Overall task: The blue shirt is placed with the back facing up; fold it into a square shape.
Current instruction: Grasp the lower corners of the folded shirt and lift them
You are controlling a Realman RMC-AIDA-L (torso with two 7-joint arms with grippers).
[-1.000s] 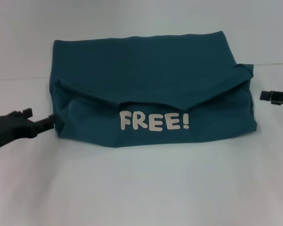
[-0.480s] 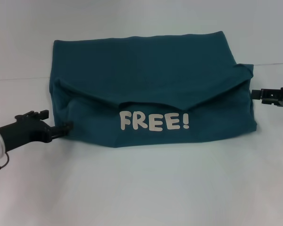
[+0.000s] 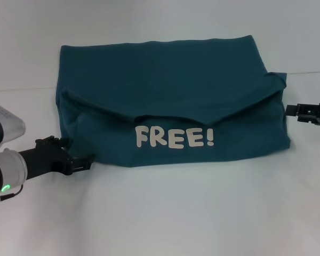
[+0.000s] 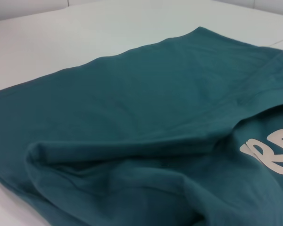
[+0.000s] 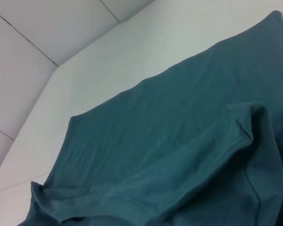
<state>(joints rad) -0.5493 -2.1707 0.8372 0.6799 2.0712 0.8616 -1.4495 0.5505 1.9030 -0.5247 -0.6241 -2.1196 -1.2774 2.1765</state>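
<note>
The dark teal-blue soft fabric shirt (image 3: 170, 101) lies partly folded at mid-table, its near flap turned up to show the cream "FREE!" print (image 3: 174, 137), which only the head view shows whole. The black left gripper (image 3: 84, 161) sits at the shirt's near left corner; the black right gripper (image 3: 292, 111) is just beside the right edge. Neither grips cloth. The white tabletop (image 3: 165, 213) lies bare on all 4 sides.
</note>
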